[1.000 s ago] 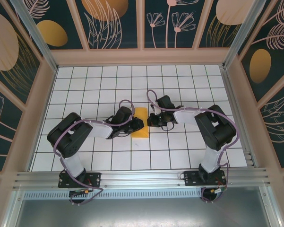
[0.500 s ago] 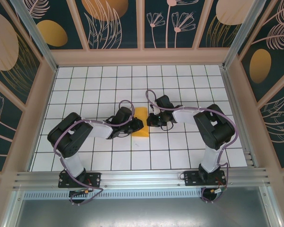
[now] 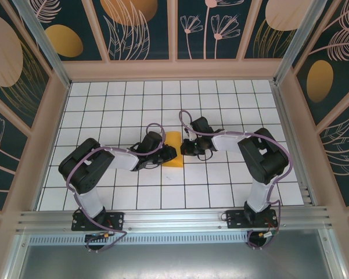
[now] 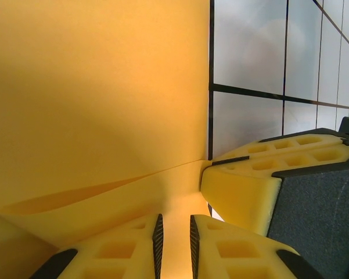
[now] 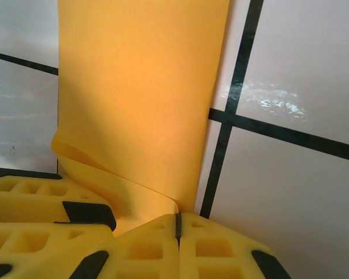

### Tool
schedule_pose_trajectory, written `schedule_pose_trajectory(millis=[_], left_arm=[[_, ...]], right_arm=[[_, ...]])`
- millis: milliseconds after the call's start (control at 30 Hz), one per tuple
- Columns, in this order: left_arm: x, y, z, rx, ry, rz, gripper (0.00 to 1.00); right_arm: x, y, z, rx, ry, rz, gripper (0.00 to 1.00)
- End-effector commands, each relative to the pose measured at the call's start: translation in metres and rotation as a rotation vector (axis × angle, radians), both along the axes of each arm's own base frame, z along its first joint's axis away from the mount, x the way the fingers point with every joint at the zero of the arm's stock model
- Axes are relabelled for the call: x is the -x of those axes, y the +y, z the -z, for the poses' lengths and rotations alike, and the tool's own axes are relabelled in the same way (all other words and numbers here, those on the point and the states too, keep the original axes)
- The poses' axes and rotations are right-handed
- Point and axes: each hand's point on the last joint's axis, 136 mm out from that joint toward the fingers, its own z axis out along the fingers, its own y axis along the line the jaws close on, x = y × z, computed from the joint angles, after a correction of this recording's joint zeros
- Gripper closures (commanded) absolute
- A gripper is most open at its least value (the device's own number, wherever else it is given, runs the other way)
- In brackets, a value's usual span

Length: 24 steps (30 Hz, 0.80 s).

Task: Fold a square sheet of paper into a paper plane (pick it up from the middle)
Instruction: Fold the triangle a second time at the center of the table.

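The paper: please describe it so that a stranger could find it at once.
On the white tiled table, look at the middle, between the two black arms. The paper lies there, folded narrow, an end effector at each side. Only it is plain orange-yellow and lies on the tiles.

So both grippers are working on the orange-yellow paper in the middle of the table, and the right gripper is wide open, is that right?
Not quite. In the right wrist view the right gripper is shut, its fingers pressed together at the edge of the paper. The left gripper is at it too.

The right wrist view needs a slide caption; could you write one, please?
Right gripper pinching the edge of the orange-yellow paper on the tiled table.
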Motion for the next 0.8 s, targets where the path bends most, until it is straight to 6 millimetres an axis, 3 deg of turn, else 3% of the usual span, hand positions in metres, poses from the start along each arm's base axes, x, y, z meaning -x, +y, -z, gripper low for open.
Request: schedule_pose_trajectory(millis=[0, 67, 400, 600, 767], left_arm=[[0.006, 0.005, 0.015, -0.048, 0.027, 0.006, 0.76], [0.007, 0.007, 0.02, -0.065, 0.041, 0.001, 0.78], [0.015, 0.02, 0.045, -0.149, 0.102, -0.017, 0.83], [0.016, 0.025, 0.049, -0.178, 0.11, -0.026, 0.84], [0.017, 0.026, 0.051, -0.183, 0.114, -0.034, 0.85]], right_arm=[[0.0, -0.008, 0.01, 0.056, 0.022, 0.032, 0.93], [0.0, -0.006, 0.007, 0.049, 0.021, 0.032, 0.92], [-0.003, -0.008, -0.043, -0.011, -0.061, 0.07, 0.75], [0.026, -0.002, -0.047, -0.021, -0.034, 0.021, 0.82], [0.055, 0.009, -0.035, -0.025, 0.025, -0.034, 0.87]])
